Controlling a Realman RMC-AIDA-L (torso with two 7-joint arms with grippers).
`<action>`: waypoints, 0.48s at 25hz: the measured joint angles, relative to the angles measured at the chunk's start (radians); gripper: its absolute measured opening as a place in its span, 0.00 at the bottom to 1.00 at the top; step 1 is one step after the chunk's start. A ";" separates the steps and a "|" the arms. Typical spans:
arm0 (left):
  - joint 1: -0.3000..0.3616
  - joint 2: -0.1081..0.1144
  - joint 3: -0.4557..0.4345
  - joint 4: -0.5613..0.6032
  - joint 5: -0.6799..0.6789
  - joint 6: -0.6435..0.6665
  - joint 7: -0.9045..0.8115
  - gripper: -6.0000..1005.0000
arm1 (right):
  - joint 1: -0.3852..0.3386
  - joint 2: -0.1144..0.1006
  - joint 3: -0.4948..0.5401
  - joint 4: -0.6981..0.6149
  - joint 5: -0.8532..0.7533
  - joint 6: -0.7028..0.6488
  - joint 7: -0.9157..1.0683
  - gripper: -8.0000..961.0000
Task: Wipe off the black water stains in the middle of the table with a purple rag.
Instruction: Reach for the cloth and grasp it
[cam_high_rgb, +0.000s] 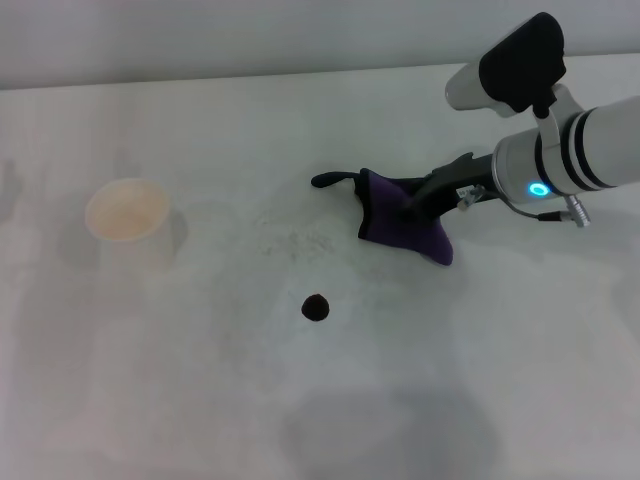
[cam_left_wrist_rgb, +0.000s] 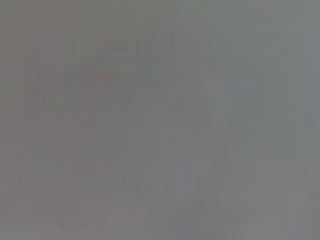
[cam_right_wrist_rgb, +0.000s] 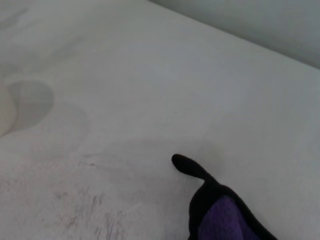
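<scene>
Looking down from the head camera, we see the table (cam_high_rgb: 200, 400), a wide matte white surface that fills almost the whole view, with a pale wall running along its far edge. Faint grey speckled smudges (cam_high_rgb: 295, 240) mark the tabletop near its middle, and a soft grey shadow lies on the near part. In the right wrist view the same white surface (cam_right_wrist_rgb: 150, 75) shows thin grey scratch-like streaks (cam_right_wrist_rgb: 95, 215) and the wall beyond the far edge.

We find one container: a white paper cup (cam_high_rgb: 127, 212) standing upright on the robot's left side, well apart from everything else. Its inside looks pale and we cannot tell whether it holds anything.

The black water stains (cam_high_rgb: 316, 307) appear as one small round dark blot near the table's centre, just nearer the robot than the smudges. The purple rag (cam_high_rgb: 405, 230) lies on the table beyond and to the right of the blot, apart from it; its black loop tail (cam_high_rgb: 335, 180) points toward the robot's left. The right wrist view shows that tail (cam_right_wrist_rgb: 187, 167) and a purple corner of the cloth (cam_right_wrist_rgb: 222, 220).

The right gripper (cam_high_rgb: 412, 208) reaches in from the right, its dark fingers closing on the rag on its upper side. The left wrist view is a uniform grey, and we do not see the left gripper in any view.
</scene>
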 joint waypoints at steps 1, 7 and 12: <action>0.000 0.000 0.000 0.000 0.000 0.000 0.000 0.87 | 0.000 0.001 -0.002 -0.001 0.000 -0.005 0.000 0.47; 0.000 0.000 0.000 0.000 0.000 0.000 0.000 0.87 | 0.000 0.002 -0.014 -0.017 0.002 -0.035 0.005 0.44; 0.000 0.001 0.000 0.000 0.000 0.000 0.000 0.87 | 0.004 0.002 -0.014 -0.035 0.023 -0.045 0.001 0.41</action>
